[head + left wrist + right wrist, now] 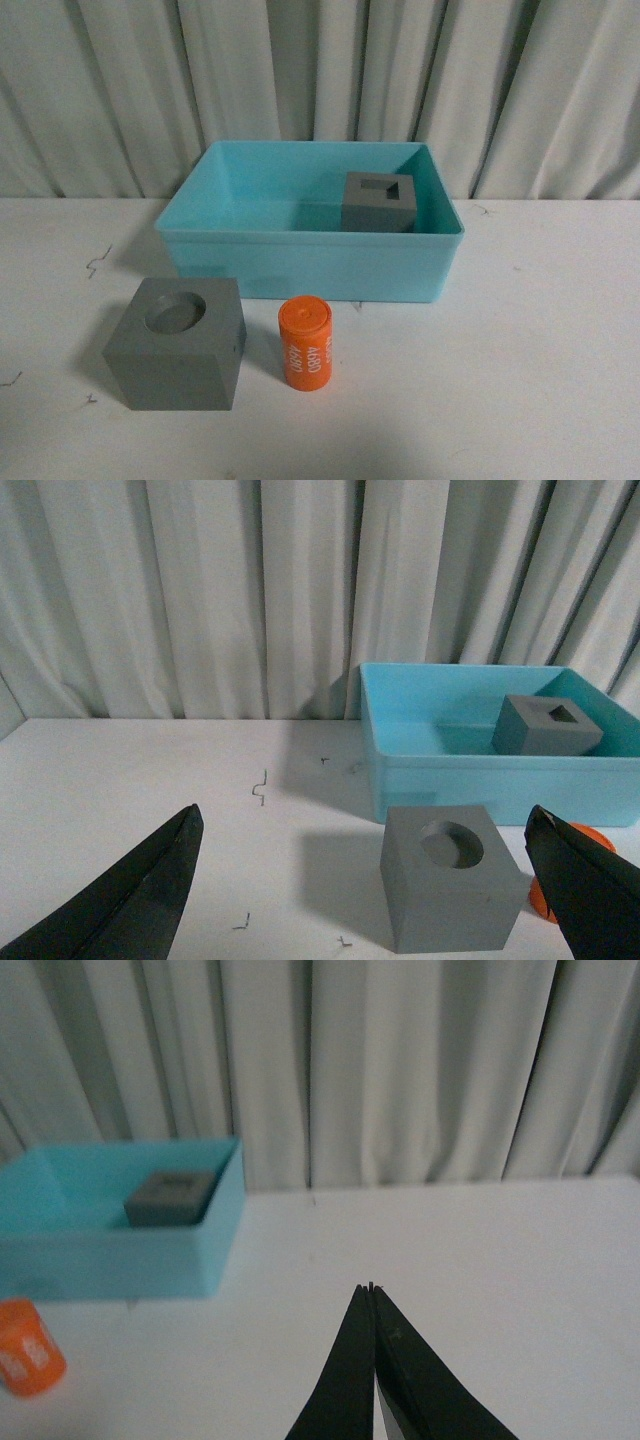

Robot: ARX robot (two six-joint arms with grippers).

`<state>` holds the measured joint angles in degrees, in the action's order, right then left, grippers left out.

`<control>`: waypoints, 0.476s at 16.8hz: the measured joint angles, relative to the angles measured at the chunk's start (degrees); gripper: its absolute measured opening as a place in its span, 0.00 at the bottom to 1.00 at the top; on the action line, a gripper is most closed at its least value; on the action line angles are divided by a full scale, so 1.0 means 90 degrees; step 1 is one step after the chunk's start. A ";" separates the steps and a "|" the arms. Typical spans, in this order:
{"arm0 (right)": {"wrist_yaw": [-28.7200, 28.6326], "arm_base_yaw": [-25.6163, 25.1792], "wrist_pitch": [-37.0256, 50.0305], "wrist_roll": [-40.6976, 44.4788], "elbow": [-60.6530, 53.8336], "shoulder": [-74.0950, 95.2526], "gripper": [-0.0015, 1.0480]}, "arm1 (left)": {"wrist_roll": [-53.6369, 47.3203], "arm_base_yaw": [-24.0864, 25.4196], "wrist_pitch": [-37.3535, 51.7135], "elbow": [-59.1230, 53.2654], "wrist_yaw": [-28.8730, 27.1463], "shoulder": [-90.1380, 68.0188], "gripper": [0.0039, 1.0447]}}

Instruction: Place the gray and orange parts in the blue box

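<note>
With left gripper released wide, right gripper clenched empty, advance onto the round-recess gray cube just ahead. Clamp flat sides squarely, clear of the orange cylinder.

Box light turquoise blue, plain, no print. Round-recess cube matte mid gray, no markings; square-recess cube same matte gray. Cylinder bright orange, white digits printed along its side. Tabletop white with a few small dark scratch marks. Curtain pale gray-white, vertical shadow stripes from folds. Left pincer and right pincer both plain black.
</note>
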<state>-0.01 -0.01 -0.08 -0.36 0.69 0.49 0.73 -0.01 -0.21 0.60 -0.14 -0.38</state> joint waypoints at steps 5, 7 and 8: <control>0.0005 0.0000 -0.0012 0.0005 0.0000 -0.0034 0.03 | 0.0000 0.0000 0.0002 0.0000 0.0012 0.0000 0.94; 0.0002 0.0000 -0.0015 0.0002 0.0002 -0.0034 0.23 | 0.0000 0.0000 0.0002 0.0000 0.0015 0.0000 0.94; 0.0002 0.0000 -0.0015 0.0002 0.0000 -0.0034 0.35 | 0.0000 0.0000 0.0002 0.0000 0.0015 0.0000 0.94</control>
<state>0.01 -0.01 -0.21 -0.34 0.69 0.19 0.73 -0.01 -0.19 0.60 -0.01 -0.38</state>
